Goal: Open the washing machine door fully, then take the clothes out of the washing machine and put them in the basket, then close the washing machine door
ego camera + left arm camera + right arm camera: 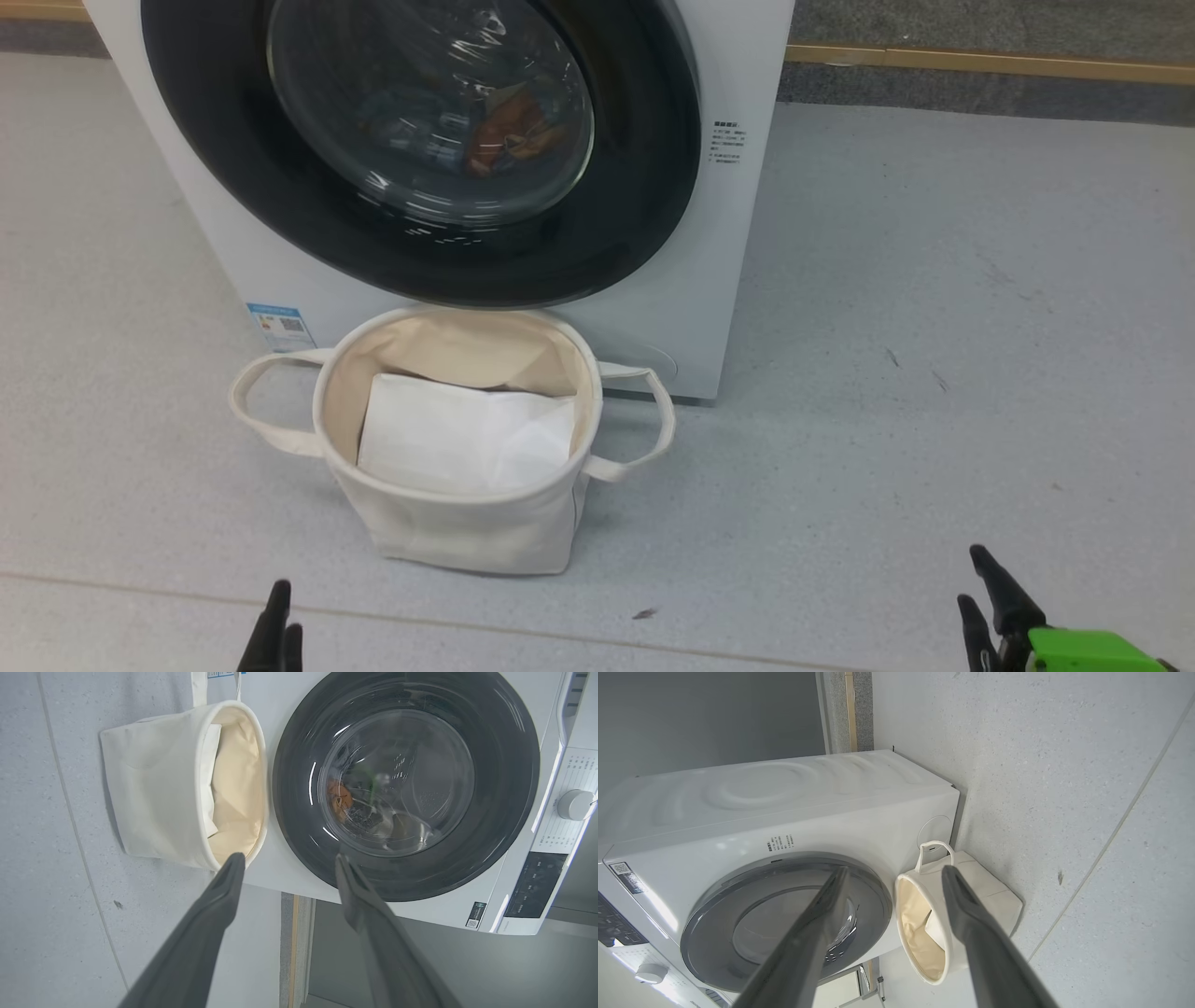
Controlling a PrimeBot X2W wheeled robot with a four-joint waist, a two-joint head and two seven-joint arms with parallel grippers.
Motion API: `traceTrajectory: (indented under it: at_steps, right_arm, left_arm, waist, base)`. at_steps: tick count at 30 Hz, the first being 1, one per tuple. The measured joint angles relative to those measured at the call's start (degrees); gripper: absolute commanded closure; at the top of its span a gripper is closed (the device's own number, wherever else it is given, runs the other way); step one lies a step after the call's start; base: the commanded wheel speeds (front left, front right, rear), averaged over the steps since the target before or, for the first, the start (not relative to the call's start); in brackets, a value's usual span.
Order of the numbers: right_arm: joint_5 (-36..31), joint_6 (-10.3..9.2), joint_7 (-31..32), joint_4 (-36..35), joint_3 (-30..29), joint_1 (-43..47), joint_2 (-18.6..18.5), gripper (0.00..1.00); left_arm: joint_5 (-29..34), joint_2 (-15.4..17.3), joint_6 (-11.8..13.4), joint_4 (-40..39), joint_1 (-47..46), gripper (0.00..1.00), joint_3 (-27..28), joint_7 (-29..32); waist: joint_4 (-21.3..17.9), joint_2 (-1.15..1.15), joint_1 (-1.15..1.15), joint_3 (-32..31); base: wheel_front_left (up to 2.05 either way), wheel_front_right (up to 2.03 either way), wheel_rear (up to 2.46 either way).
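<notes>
The white washing machine [719, 280] stands ahead with its washing machine door [233, 177] closed, black rim flat against the front. Through the glass the clothes [509, 135] show as orange and bluish fabric inside the drum. The cream basket [467, 532] sits on the floor right in front of the machine, under the door. My left gripper [280, 625] is low at the near left, my right gripper [971, 577] low at the near right, both well short of the basket. In the wrist views the left gripper [289, 857] and right gripper [896, 869] stand open with nothing between their fingers.
A plain white folded sheet [457, 434] lies in the basket. Grey floor [934, 373] stretches to the right of the machine, up to a wooden skirting strip [980, 63] along the wall. The machine's control knob [574, 805] and dark panel [532, 884] are above the door.
</notes>
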Motion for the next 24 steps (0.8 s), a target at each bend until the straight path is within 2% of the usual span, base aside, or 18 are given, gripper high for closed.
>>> traceTrajectory:
  at_steps: [19, 24]
  right_arm:
    - [-4.8, 0.00, -3.0, -1.3, 2.1, -3.3, 0.0, 0.00]
    - [-9.8, 0.00, -4.0, -2.0, 2.6, -4.2, 0.0, 0.00]
  left_arm:
    - [7.7, 1.9, 1.5, -3.2, -2.0, 0.00, -2.1, -2.6]
    - [10.3, 2.8, 2.3, -4.1, -2.7, 0.00, -3.2, -3.5]
  waist:
    - [0.7, 0.00, 0.00, -0.1]
    - [0.9, 0.00, -0.01, -0.1]
  base:
    - [0.00, 0.00, 0.00]
    - [0.00, 0.00, 0.00]
